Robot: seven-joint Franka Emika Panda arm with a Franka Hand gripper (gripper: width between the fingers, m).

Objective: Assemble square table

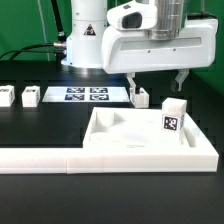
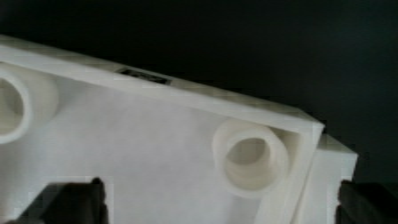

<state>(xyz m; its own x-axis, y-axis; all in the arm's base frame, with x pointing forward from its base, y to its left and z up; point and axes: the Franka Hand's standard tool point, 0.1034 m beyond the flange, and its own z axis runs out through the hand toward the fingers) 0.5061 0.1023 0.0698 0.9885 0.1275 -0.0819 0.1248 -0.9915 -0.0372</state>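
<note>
White tabletop (image 1: pixel 125 130) lies below the gripper (image 1: pixel 157 85); jaws spread wide, seemingly holding nothing.

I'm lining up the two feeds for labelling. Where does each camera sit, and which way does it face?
Exterior view: in front of the table, facing the arm's base; sees the tabletop, a leg and the marker board; shows the arm and the open gripper.
Wrist view: on the wrist, looking down past the fingertips at the tabletop's holes.
Shared: tabletop and gripper.
</note>
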